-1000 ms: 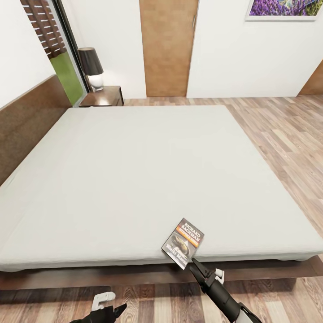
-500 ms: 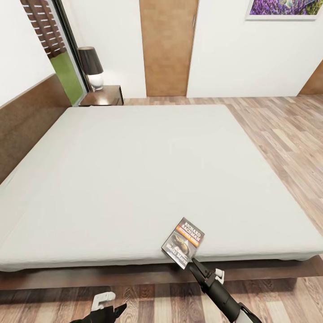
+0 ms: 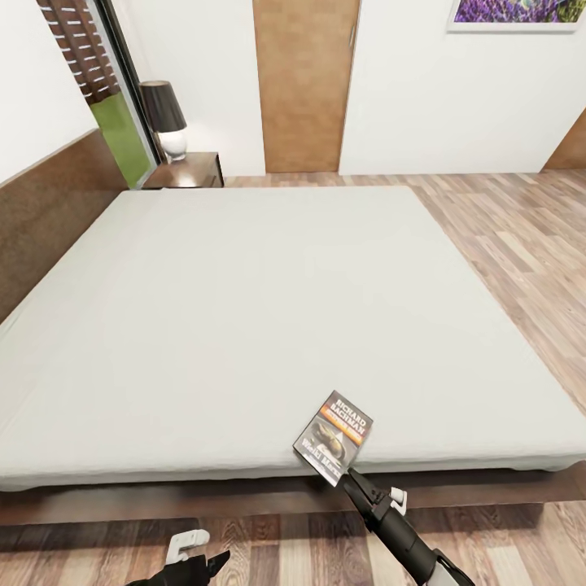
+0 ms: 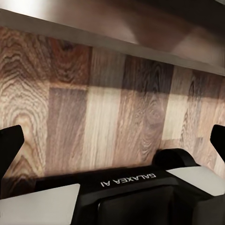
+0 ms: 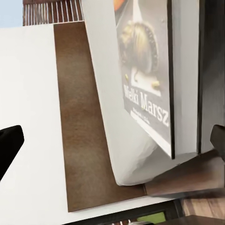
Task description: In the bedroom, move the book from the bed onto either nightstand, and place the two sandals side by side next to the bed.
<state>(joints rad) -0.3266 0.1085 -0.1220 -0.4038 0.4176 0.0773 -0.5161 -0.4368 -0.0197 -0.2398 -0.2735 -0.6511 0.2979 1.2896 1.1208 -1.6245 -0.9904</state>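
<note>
- Since the earlier head views, only the camera has tipped a little: the lamp, painting and far wall sit slightly higher, while the book and both arms keep their places against the bed.
- Landmark: the large low bed point(image 3: 268, 325), with a plain pale grey-white mattress on a dark brown wooden platform frame.
- The small thin paperback book point(image 3: 333, 437), dark grey with white "Richard Bachman" lettering and an orange band, lies flat on the mattress at the bed's near edge, towards its foot end, one corner just over the edge.
- The right gripper point(image 3: 352, 480), black, points up at the book's near corner from just off the bed's near edge. In the right wrist view its fingertips point(image 5: 9, 145) stand wide apart and hold nothing, with the book point(image 5: 147, 70) between and beyond them.
- The left gripper point(image 3: 213, 561), black with a white part, hangs low over the floor beside the bed's near edge. In the left wrist view its fingertips point(image 4: 10, 143) are spread wide and empty.
- A low dark brown wooden nightstand point(image 3: 189, 172) stands at the bed's far head corner, bearing a white-based lamp with a dark shade point(image 3: 166, 120).
- Beyond the bed: light brown wood-plank floor point(image 3: 521, 236), white walls, a brown door point(image 3: 305, 85), a black-framed window and a purple lavender painting point(image 3: 518, 13).
</note>
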